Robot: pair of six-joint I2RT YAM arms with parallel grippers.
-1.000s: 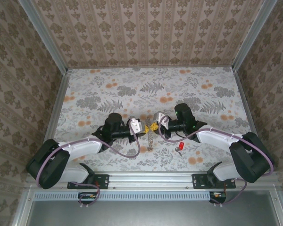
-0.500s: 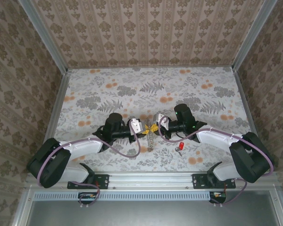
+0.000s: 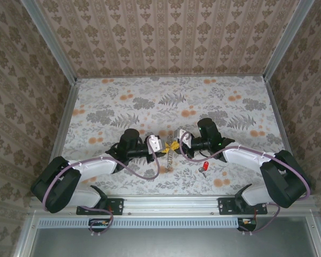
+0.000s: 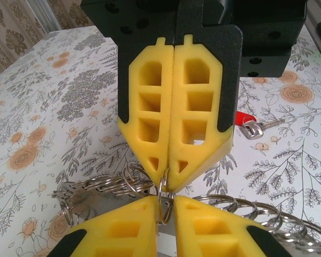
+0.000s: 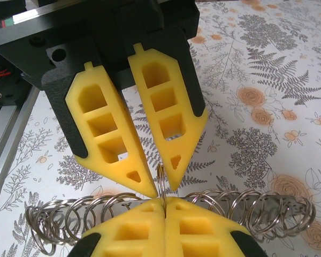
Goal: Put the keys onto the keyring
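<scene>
now | right end effector pinches keyring | left end effector ajar | keyring trails nearward

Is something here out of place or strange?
Nothing is damaged. The red key lies alone on the table, apart from the keyring. The right gripper pinches one ring; the left gripper has its jaws slightly apart around it.

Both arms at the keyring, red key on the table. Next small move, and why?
Probably close the left gripper on the keyring: its jaws stand slightly apart around the wire, while the right gripper is shut on it. Then the right could release and fetch the red key, which lies loose beside it.
</scene>
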